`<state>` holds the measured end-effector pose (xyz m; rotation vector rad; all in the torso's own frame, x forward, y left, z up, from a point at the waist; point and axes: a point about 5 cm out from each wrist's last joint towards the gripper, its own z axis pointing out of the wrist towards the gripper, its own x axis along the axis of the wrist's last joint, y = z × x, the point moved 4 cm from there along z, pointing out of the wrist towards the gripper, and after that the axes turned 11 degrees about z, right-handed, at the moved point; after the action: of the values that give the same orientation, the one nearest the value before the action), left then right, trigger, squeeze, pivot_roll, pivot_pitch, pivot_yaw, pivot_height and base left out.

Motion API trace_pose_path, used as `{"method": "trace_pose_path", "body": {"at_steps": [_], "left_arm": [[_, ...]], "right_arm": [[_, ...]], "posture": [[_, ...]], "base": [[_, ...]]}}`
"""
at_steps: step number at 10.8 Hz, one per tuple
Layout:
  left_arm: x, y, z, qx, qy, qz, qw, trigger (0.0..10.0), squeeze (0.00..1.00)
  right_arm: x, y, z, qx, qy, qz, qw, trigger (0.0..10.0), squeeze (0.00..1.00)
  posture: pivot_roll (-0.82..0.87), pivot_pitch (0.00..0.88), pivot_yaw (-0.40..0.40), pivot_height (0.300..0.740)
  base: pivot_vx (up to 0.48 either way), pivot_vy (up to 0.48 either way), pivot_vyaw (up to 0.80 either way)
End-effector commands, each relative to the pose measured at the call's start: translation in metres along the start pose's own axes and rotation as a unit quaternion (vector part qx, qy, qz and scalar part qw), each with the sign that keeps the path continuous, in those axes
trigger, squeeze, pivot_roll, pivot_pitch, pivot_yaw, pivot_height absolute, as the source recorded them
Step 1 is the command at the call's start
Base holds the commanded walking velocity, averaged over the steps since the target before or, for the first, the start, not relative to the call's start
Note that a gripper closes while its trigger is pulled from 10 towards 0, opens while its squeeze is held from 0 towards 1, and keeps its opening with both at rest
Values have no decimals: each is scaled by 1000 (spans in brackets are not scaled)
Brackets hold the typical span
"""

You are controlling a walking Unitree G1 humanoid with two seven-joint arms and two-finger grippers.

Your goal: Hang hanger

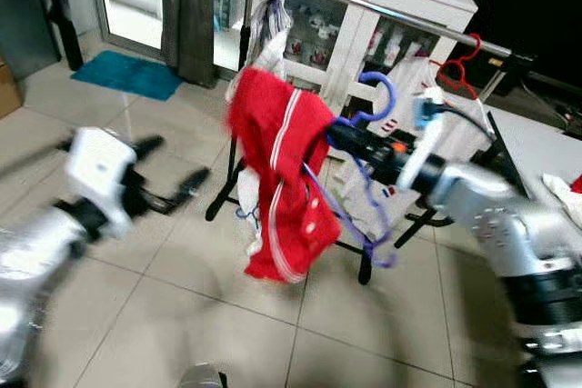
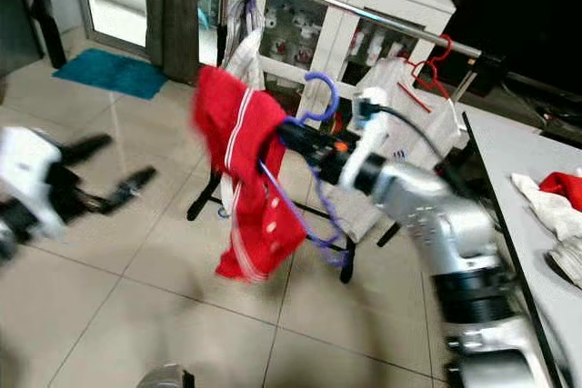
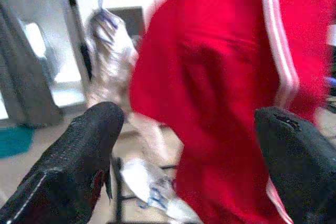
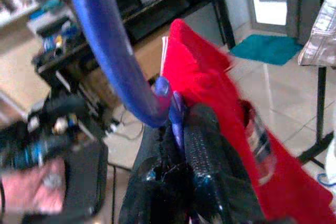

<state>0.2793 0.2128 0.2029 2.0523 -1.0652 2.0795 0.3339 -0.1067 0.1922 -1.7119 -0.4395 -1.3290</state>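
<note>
A purple hanger (image 1: pixel 377 102) carries a red garment with white stripes (image 1: pixel 277 179). My right gripper (image 1: pixel 338 136) is shut on the hanger's neck just under the hook (image 4: pixel 113 61), holding it in the air in front of the clothes rail (image 1: pixel 391 14). The garment hangs down over the floor. My left gripper (image 1: pixel 173 170) is open, out to the left of the garment and apart from it; its fingers (image 3: pixel 79 156) frame the red cloth (image 3: pixel 220 103) in the wrist view. A red hanger (image 1: pixel 459 70) hangs on the rail at the right.
A pale shirt (image 1: pixel 266 29) hangs at the rail's left end, and white garments (image 1: pixel 414 79) hang near its right. Behind stands a white cabinet (image 1: pixel 364 6). A grey table (image 2: pixel 536 188) with cloth on it is at the right. A teal mat (image 1: pixel 127 74) lies by the door.
</note>
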Motion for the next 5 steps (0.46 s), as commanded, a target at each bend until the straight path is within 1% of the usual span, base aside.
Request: {"method": "trace_pose_path", "body": {"at_steps": [1,3,4,5], "left_arm": [[10,-4,-1,-5,21,13,1000,10000,1000],[12,-23,-8,-11,17,39,999,10000,1000],[14,-29,-12,-31,12,51,998,10000,1000],[17,-28,-12,-51,15,53,997,10000,980]], "right_arm": [[12,-2,-4,16,6,-30,999,10000,0],[11,-6,-11,53,-40,-75,995,10000,0],[10,-11,-16,79,-65,-93,990,10000,0],[10,-14,-19,93,-77,-98,988,10000,0]], "posture": [[84,0,-180,740],[87,0,-180,740],[87,0,-178,740],[88,0,-178,740]], "base": [[0,0,0],[0,0,0],[0,0,0],[0,0,0]]}}
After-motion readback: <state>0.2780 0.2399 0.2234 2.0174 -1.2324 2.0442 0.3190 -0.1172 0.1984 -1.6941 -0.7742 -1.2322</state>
